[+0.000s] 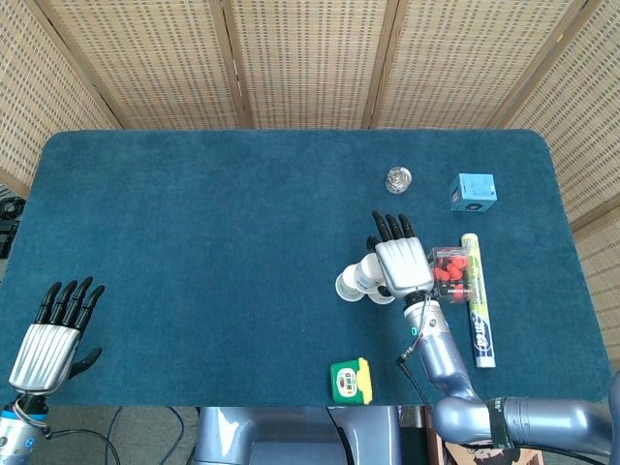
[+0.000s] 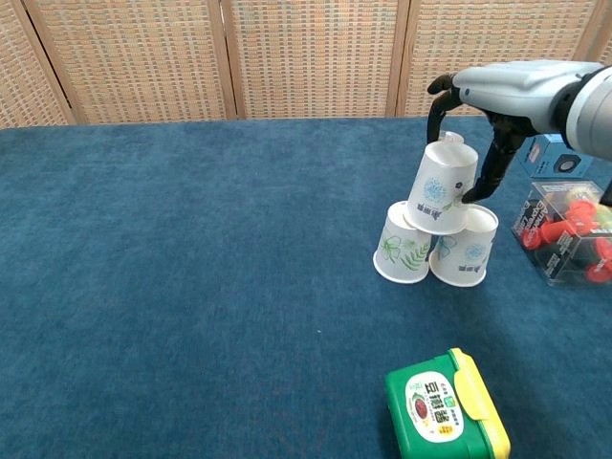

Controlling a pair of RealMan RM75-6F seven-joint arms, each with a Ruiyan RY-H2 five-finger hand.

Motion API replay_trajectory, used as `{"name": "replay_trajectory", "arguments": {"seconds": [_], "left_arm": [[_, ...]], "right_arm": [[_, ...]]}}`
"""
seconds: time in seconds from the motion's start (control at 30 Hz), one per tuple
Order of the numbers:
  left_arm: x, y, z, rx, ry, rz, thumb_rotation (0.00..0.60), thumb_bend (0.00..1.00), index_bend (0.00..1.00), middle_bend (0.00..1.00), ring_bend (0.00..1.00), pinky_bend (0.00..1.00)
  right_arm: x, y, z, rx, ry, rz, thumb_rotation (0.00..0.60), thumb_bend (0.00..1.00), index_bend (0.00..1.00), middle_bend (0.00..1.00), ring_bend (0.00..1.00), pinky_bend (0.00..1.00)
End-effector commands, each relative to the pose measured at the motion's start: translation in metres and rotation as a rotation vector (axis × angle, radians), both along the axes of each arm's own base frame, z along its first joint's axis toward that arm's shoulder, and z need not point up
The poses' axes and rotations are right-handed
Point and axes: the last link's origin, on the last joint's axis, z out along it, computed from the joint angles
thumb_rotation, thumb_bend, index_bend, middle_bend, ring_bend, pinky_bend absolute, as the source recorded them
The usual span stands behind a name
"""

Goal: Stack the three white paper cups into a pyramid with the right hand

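Note:
Two white paper cups stand upside down and side by side on the blue table, the left cup [image 2: 404, 244] and the right cup [image 2: 466, 247]. The third cup [image 2: 441, 186] sits upside down across their tops, leaning slightly. My right hand [image 2: 512, 88] comes in from the right above it and grips this top cup between a dark finger on its far left side and the thumb [image 2: 484, 172] on its right side. From the head view, the right hand [image 1: 402, 266] covers only a small part of the cups [image 1: 354, 283]. My left hand [image 1: 46, 347] lies open at the table's near left corner.
A green box with a yellow lid [image 2: 445, 406] lies near the front edge below the cups. Right of the cups is a clear box of red pieces [image 2: 566, 234], then a blue box [image 2: 557, 148]. A long tube [image 1: 478, 300] and a small shiny round object [image 1: 398, 178] lie nearby.

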Motion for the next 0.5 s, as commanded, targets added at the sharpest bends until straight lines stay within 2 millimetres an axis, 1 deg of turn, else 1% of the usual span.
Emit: {"name": "replay_trajectory", "arguments": {"seconds": [0.03, 0.17, 0.3, 0.37, 0.43, 0.5], "left_arm": [[0.0, 0.0, 0.0, 0.002, -0.001, 0.0, 0.6, 0.21, 0.0, 0.0, 0.0, 0.0], [0.0, 0.0, 0.001, 0.003, -0.002, 0.001, 0.6, 0.21, 0.0, 0.0, 0.0, 0.0], [0.0, 0.0, 0.002, 0.006, -0.005, 0.001, 0.6, 0.21, 0.0, 0.0, 0.0, 0.0], [0.0, -0.001, 0.003, 0.006, -0.007, 0.002, 0.6, 0.21, 0.0, 0.0, 0.0, 0.0], [0.0, 0.0, 0.003, 0.006, -0.008, 0.001, 0.6, 0.21, 0.0, 0.0, 0.0, 0.0], [0.0, -0.001, 0.003, 0.007, -0.007, -0.001, 0.6, 0.21, 0.0, 0.0, 0.0, 0.0]], "right_arm": [[0.0, 0.001, 0.006, -0.004, 0.012, -0.003, 0.6, 0.13, 0.27, 0.0, 0.0, 0.0], [-0.001, 0.004, 0.016, -0.016, 0.019, -0.009, 0.6, 0.13, 0.22, 0.0, 0.0, 0.0], [-0.007, 0.008, 0.032, -0.052, 0.021, -0.013, 0.6, 0.13, 0.22, 0.0, 0.0, 0.0], [-0.016, 0.012, 0.047, -0.089, 0.015, -0.021, 0.6, 0.13, 0.22, 0.0, 0.0, 0.0], [-0.024, 0.017, 0.058, -0.113, 0.005, -0.024, 0.6, 0.13, 0.22, 0.0, 0.0, 0.0], [-0.038, 0.024, 0.072, -0.15, -0.009, -0.024, 0.6, 0.13, 0.22, 0.0, 0.0, 0.0]]}}
